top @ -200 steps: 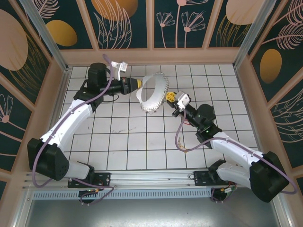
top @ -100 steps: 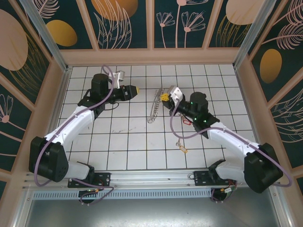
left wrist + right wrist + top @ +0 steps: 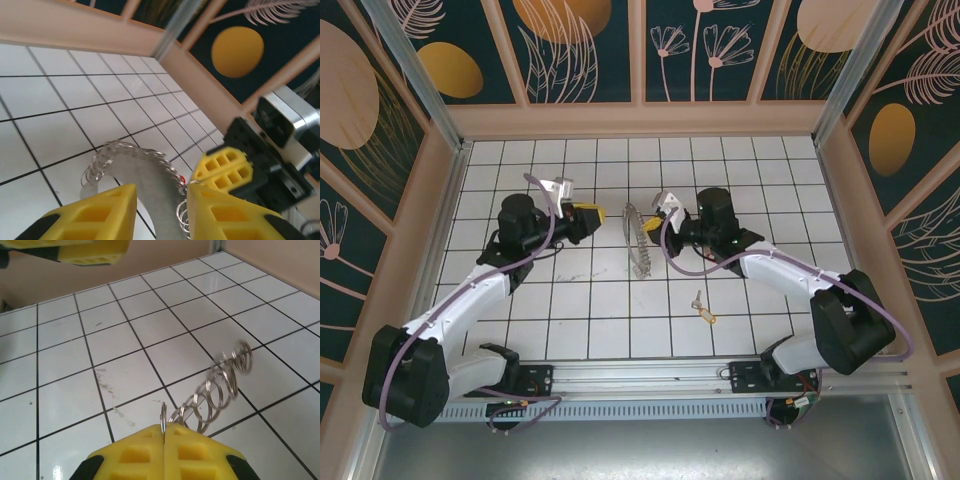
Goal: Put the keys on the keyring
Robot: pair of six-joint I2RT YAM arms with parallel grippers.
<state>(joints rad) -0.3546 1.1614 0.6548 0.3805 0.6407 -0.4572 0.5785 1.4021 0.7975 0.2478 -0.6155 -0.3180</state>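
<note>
Left of the counter's middle, the left end effector (image 3: pixel 592 217) is held with its fingers spread and nothing gripped. Just to its right, the keyring (image 3: pixel 638 243) is held upright on its edge, its long axis running from the far edge towards the near edge, so that only a thin line is presented from above. In the wrist views a wide grey band fringed with small metal rings is shown. Its right side is pinched by the right end effector (image 3: pixel 656 222), whose fingers are pressed together on one small ring. Further right, towards the near edge, a key (image 3: pixel 703 310) with a tan tag is seen lying well apart from the ring and nearer the right arm. It is judged that this must be fetched next.
</note>
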